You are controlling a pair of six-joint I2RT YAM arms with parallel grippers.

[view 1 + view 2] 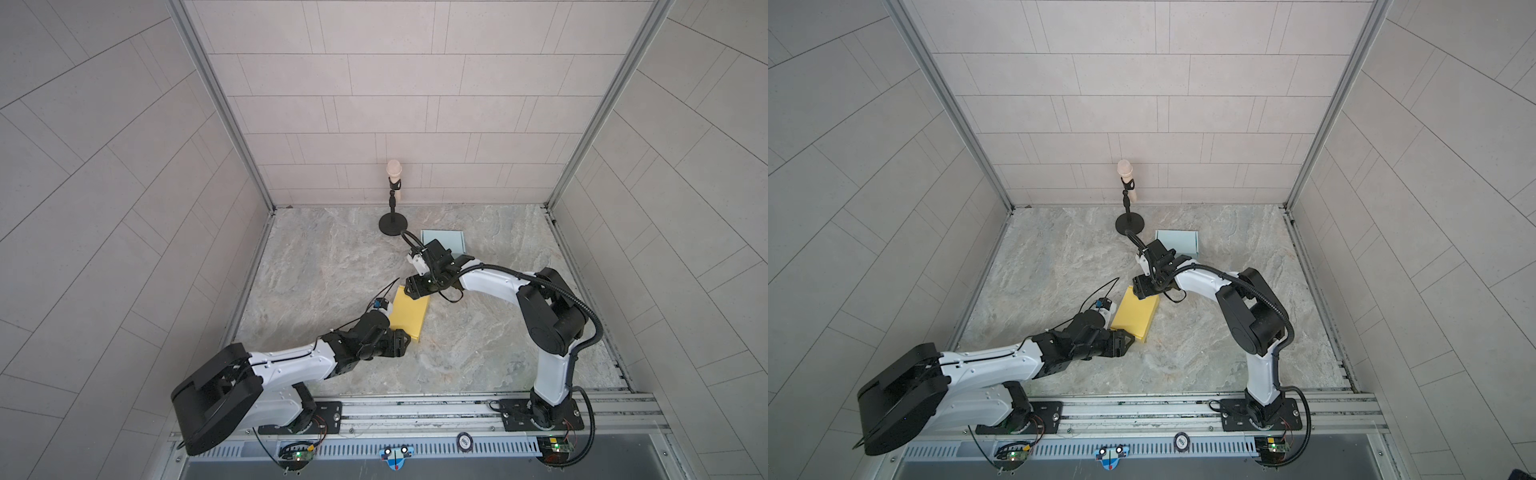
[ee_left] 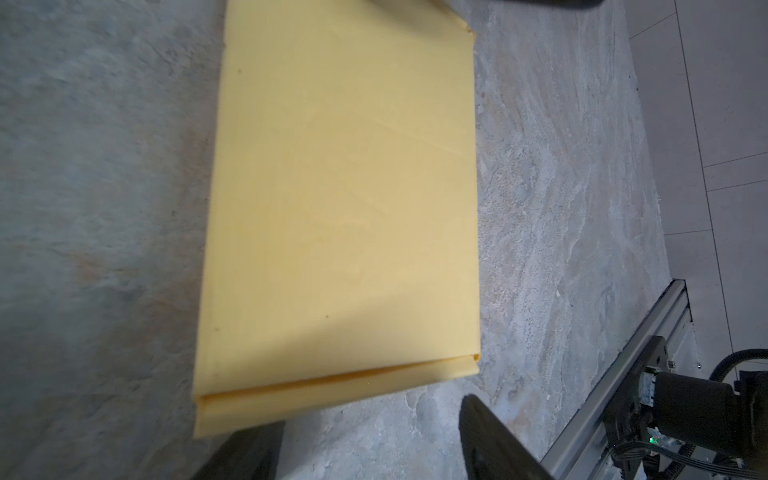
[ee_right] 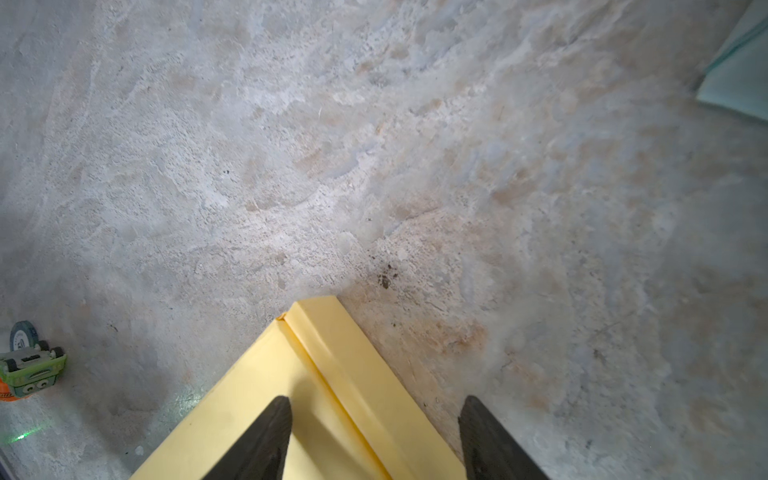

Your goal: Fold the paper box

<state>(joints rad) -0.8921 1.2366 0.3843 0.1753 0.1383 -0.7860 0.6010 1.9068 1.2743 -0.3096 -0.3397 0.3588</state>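
Note:
The paper box (image 1: 409,313) (image 1: 1136,313) is yellow and already folded into shape, with its lid down, lying on the marble table in both top views. My left gripper (image 1: 402,341) (image 1: 1126,341) sits at its near end. In the left wrist view the box (image 2: 340,208) fills the middle, and my left gripper (image 2: 365,419) is open, with bare table between its fingers (image 2: 490,440) just short of the layered edge. My right gripper (image 1: 415,287) (image 1: 1141,289) is at the far end. It is open (image 3: 374,399) over a corner of the box (image 3: 332,374), one finger (image 3: 270,436) above the paper.
A microphone on a black stand (image 1: 393,199) rises near the back wall. A flat pale blue-green box (image 1: 451,241) (image 3: 739,75) lies behind the right wrist. A metal rail (image 1: 415,409) runs along the front edge, and tiled walls close in three sides.

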